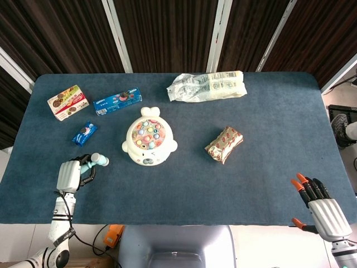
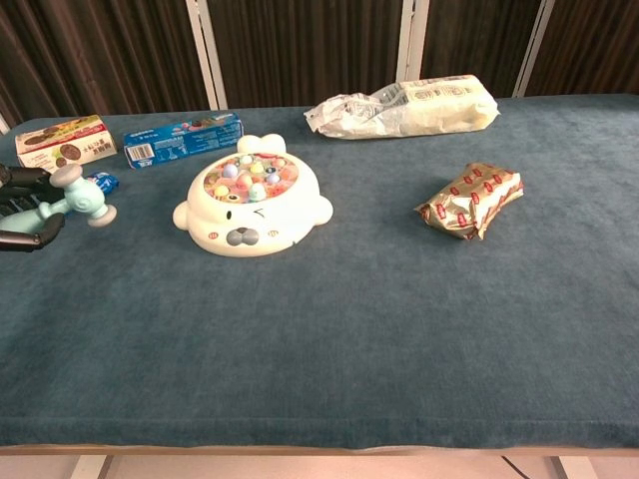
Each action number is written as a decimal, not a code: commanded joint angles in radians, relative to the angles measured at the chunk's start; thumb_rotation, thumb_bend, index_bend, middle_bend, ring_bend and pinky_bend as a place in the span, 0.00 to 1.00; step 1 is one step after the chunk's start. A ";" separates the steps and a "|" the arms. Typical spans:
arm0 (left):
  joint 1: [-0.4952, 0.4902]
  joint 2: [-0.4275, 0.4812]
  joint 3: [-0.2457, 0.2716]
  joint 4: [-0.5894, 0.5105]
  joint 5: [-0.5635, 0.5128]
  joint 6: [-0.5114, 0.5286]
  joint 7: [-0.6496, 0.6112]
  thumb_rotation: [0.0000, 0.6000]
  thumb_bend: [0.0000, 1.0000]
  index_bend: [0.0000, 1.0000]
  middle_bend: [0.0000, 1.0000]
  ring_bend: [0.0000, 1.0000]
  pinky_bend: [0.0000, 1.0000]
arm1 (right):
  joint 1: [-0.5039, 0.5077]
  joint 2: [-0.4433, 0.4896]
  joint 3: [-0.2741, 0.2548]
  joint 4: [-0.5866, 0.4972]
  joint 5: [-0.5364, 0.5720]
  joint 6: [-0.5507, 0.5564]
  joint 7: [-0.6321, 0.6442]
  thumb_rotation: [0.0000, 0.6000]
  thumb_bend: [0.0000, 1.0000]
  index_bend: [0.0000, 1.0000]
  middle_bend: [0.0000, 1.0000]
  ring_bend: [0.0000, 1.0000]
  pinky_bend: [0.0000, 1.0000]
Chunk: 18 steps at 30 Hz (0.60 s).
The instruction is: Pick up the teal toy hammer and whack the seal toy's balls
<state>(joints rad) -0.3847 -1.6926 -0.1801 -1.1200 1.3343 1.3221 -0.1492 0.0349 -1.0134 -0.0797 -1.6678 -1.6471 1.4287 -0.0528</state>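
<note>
Head view: left hand [image 1: 71, 175] near the table's [image 1: 268, 134] left front edge, fingers wrapped around the teal toy hammer [image 1: 96, 162], hammer head poking out toward the seal toy [image 1: 148, 143]. Seal toy near the table's middle, coloured balls [image 1: 148, 133] packed in its round top, well apart from the hammer. Right hand [image 1: 322, 206] off the right front corner, orange-tipped fingers spread, holding nothing. Cookie box [image 1: 67, 102] and blue biscuit box [image 1: 117, 102] toward the back left corner, small blue packet [image 1: 84, 133] between them and the left hand. White bag [image 1: 207, 86] by the back edge, red-and-gold snack pack [image 1: 223, 144] right of the seal.

Chest view: left hand [image 2: 18, 212] at the left edge, dark fingers [image 2: 28, 239] curled on the hammer's [image 2: 78, 197] handle, head lifted clear of the table [image 2: 379, 339]. Seal toy [image 2: 251, 206] just right of it, not touching.
</note>
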 commanded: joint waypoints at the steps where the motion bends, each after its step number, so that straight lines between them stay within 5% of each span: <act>1: 0.009 -0.011 0.001 0.031 0.046 0.050 -0.067 1.00 0.70 0.72 0.79 0.76 0.98 | 0.000 0.000 0.000 0.000 0.000 0.000 0.001 1.00 0.30 0.00 0.00 0.00 0.00; 9: 0.001 -0.021 -0.007 0.068 0.087 0.094 -0.134 1.00 0.76 0.77 0.88 0.91 1.00 | -0.001 0.001 -0.001 -0.001 -0.003 0.002 0.001 1.00 0.30 0.00 0.00 0.00 0.00; 18: -0.101 -0.031 -0.068 -0.015 0.047 -0.013 0.028 1.00 0.80 0.80 0.93 0.98 1.00 | 0.005 0.000 0.001 -0.002 0.003 -0.008 -0.003 1.00 0.30 0.00 0.00 0.00 0.00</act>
<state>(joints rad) -0.4570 -1.7175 -0.2249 -1.1110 1.3974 1.3366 -0.1551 0.0393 -1.0132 -0.0788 -1.6700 -1.6439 1.4206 -0.0561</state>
